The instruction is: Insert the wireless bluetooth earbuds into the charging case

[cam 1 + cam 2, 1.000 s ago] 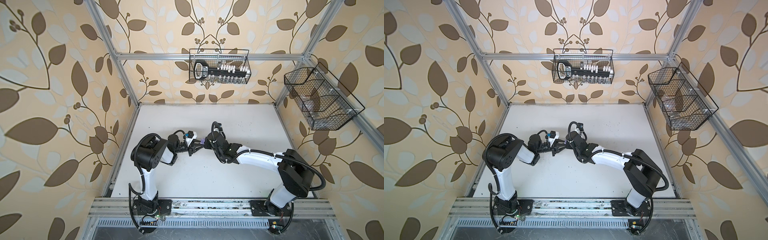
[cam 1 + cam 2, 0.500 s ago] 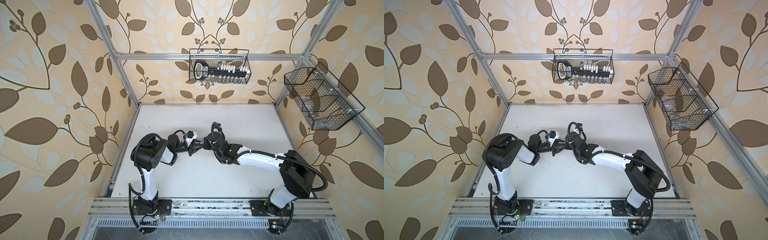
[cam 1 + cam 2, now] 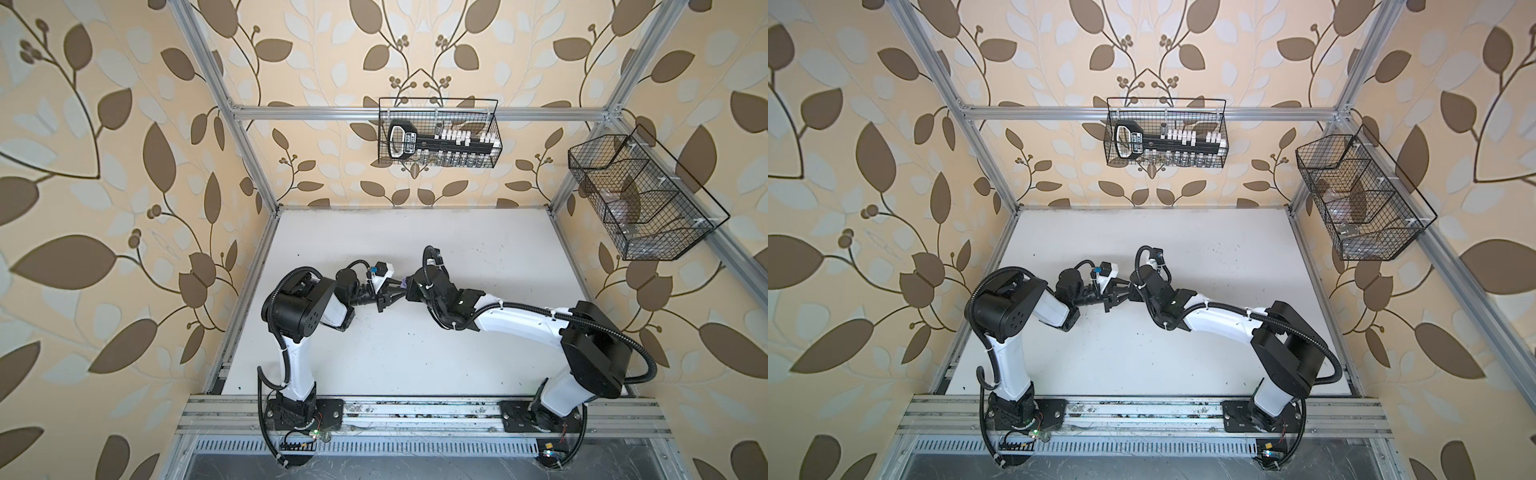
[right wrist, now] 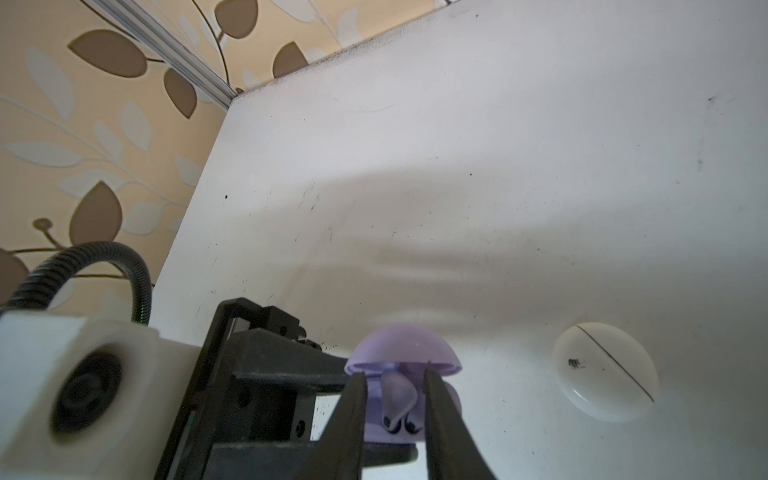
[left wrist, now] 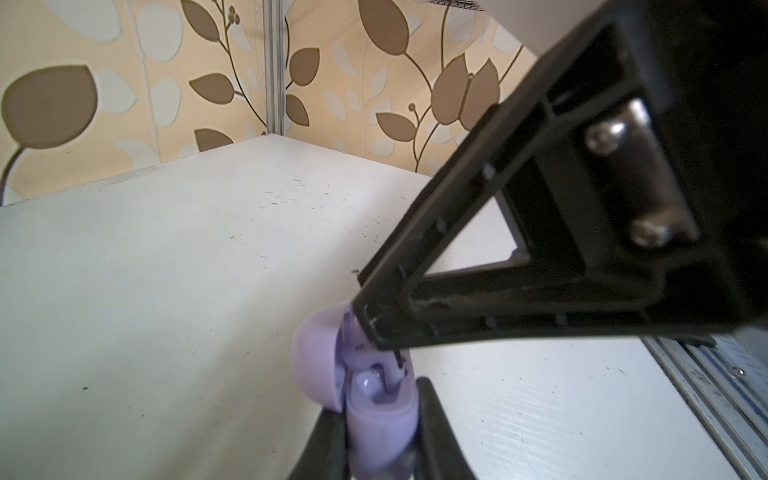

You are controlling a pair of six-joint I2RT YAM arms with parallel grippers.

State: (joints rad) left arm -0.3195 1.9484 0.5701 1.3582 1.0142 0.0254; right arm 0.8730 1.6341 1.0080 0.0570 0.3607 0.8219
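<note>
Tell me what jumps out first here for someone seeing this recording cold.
The two arms meet nose to nose over the middle of the white table. There the left hand clamps an open lavender charging case, and the right hand has its fingers either side of a lavender earbud sitting in it. Nearby, a closed white round case lies flat on the table, showing only in the right wrist view.

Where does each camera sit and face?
Top views: overhead, facing down onto the table; left arm, right arm show.
Left wrist: behind the left gripper, facing the lavender case and right gripper.
Right wrist: behind the right gripper, facing the earbud and white case; left gripper shows.
Shared: both wrist views show the lavender case.
</note>
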